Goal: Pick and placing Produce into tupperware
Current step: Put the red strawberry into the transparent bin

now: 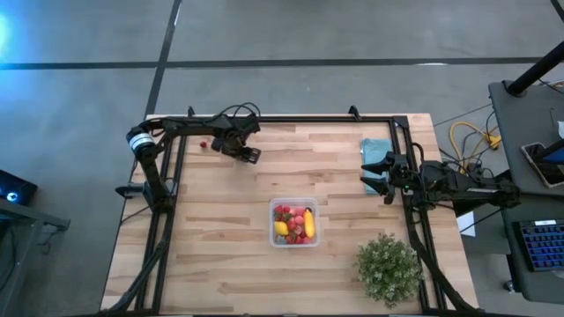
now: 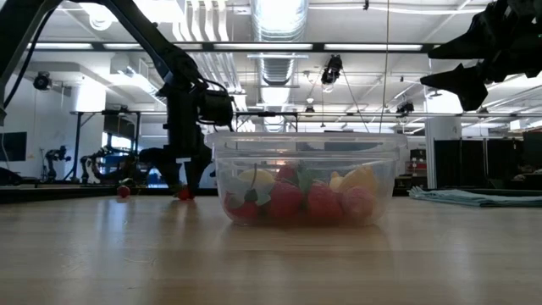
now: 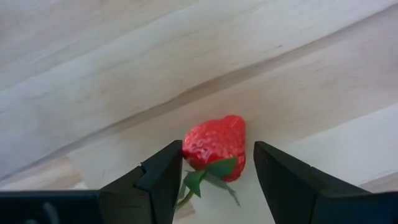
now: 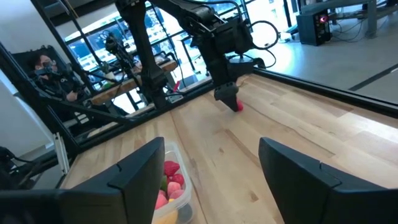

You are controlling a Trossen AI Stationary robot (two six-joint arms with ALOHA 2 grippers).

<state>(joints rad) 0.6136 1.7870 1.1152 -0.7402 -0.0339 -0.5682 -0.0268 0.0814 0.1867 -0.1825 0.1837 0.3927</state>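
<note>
A red strawberry [image 3: 216,146] with green leaves lies on the wooden table near its far left corner. My left gripper [image 3: 217,180] is open and low over it, pointing down, with one finger on each side; it also shows in the high view [image 1: 248,155] and the low view [image 2: 183,180]. Another small red piece [image 1: 204,144] lies on the table beside it, toward the left edge. The clear tupperware [image 1: 294,222] stands mid-table, filled with red berries, a yellow banana and a lemon. My right gripper [image 1: 374,174] is open and raised above the table's right side. My left gripper straddles the strawberry from above, and the berry rests on the table. One finger [image 3: 166,171] stands right at the berry's side [image 3: 188,149]; I cannot tell whether it touches. The other finger [image 3: 273,177] is a small gap away.
A folded teal cloth [image 1: 377,150] lies by the far right edge, under and behind my right gripper. A bushy green potted plant [image 1: 388,269] stands at the near right corner. Bare wood lies between the strawberry and the tupperware [image 4: 169,182]. A person sits beyond the table [image 4: 46,68].
</note>
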